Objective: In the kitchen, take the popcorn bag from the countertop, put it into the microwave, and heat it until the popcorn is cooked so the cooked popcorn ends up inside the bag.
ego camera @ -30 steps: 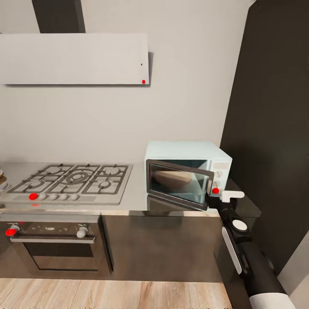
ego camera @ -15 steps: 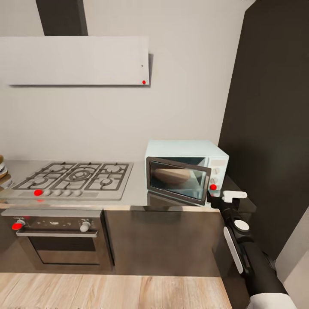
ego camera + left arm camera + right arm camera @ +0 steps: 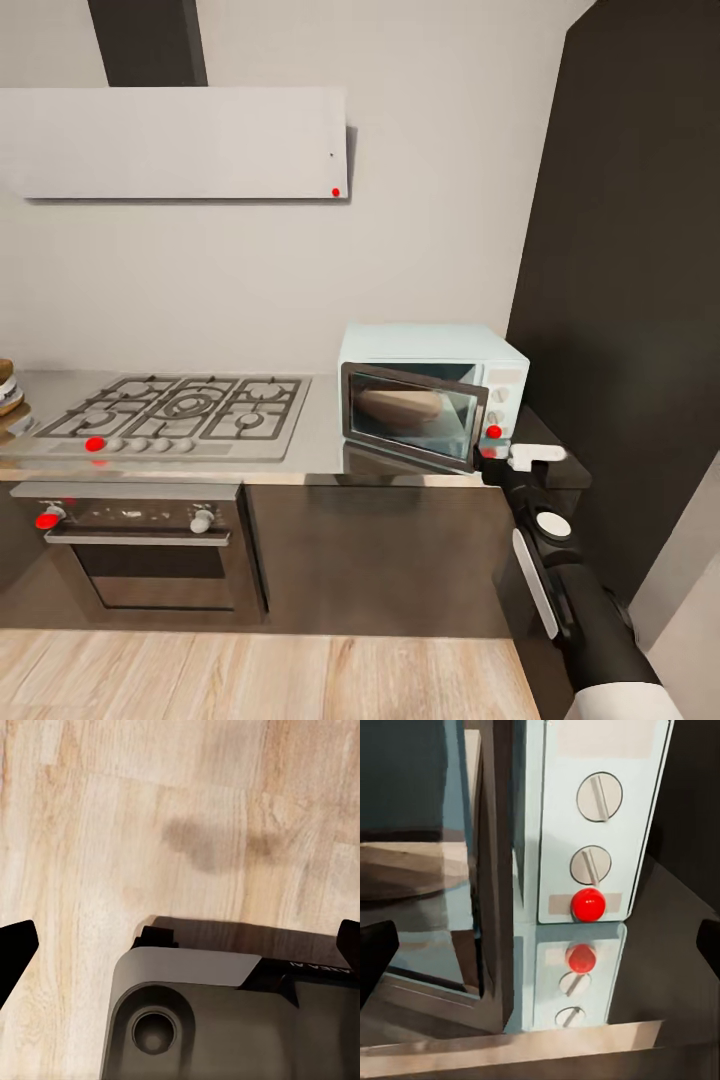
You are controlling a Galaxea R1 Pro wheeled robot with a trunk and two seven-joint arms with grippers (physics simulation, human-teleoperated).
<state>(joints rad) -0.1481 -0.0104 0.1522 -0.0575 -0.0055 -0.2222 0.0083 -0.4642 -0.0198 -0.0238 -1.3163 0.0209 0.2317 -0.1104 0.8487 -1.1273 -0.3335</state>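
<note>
The pale mint-blue microwave [image 3: 432,352] stands on the grey countertop [image 3: 320,445], right of the hob. Its dark glass door [image 3: 412,415] hangs ajar, hinged at the left. Behind the glass lies the tan popcorn bag [image 3: 398,408], also visible in the right wrist view as a brown shape [image 3: 405,870]. My right gripper [image 3: 510,456] hovers at the counter's front edge, just below the door's free edge and the red dot [image 3: 588,904] under two round knobs. Its fingers [image 3: 375,956] are spread wide apart with nothing held. My left gripper [image 3: 180,945] is open over the wood floor [image 3: 187,817].
A five-burner hob [image 3: 170,410] lies in the worktop, with a built-in oven [image 3: 140,545] below and a flat grey range hood [image 3: 180,140] above. A tall dark cabinet [image 3: 630,300] rises right beside the microwave. Some stacked items [image 3: 8,385] sit at the counter's far left.
The head view has drawn back and shifted slightly. My right gripper stays by the door's free edge, now a little farther from the microwave front. The door remains ajar.
</note>
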